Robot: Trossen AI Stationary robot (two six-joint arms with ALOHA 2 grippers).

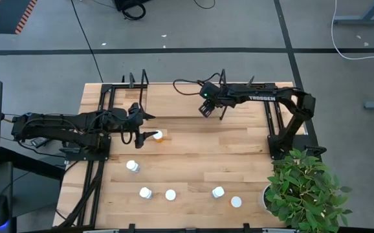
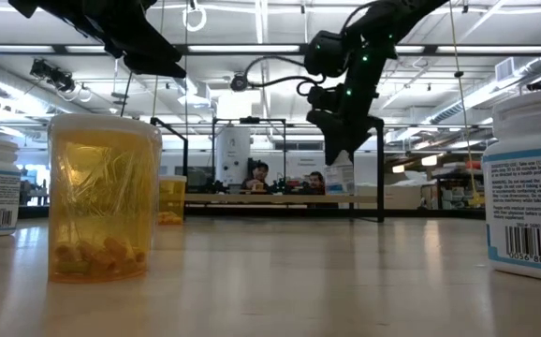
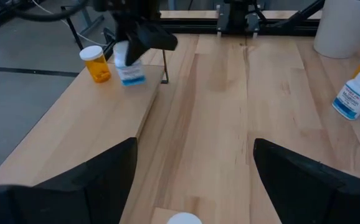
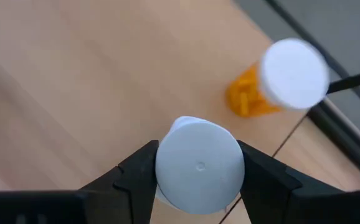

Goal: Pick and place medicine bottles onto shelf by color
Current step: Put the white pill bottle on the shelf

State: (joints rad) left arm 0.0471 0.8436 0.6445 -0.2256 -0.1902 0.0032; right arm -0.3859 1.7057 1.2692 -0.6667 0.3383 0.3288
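Observation:
My right gripper [image 1: 206, 107] is over the light wooden shelf [image 1: 174, 97] at the table's far side. It is shut on a white bottle [image 2: 339, 174] with a pale cap. An orange bottle [image 4: 278, 84] with a white cap stands on the shelf right beside it. My left gripper [image 1: 145, 135] is open and high over the table. Its fingers are well above the white cap [image 3: 183, 219] of an orange bottle [image 1: 159, 136] without touching it. My right gripper pinches the white bottle's round cap [image 4: 198, 165] between its two fingers, one on each side. The fingers come from above and point down. The bottle is close to upright, its base [image 3: 133, 79] at the shelf board. I cannot tell whether it rests there.
Several more white-capped bottles stand on the near half of the table [image 1: 132, 166] [image 1: 170, 194] [image 1: 236, 201]. A potted plant [image 1: 303, 191] stands at the near right corner. Black wire frames [image 1: 138, 81] rise at the shelf's ends. People show in the room beyond [image 2: 256, 175].

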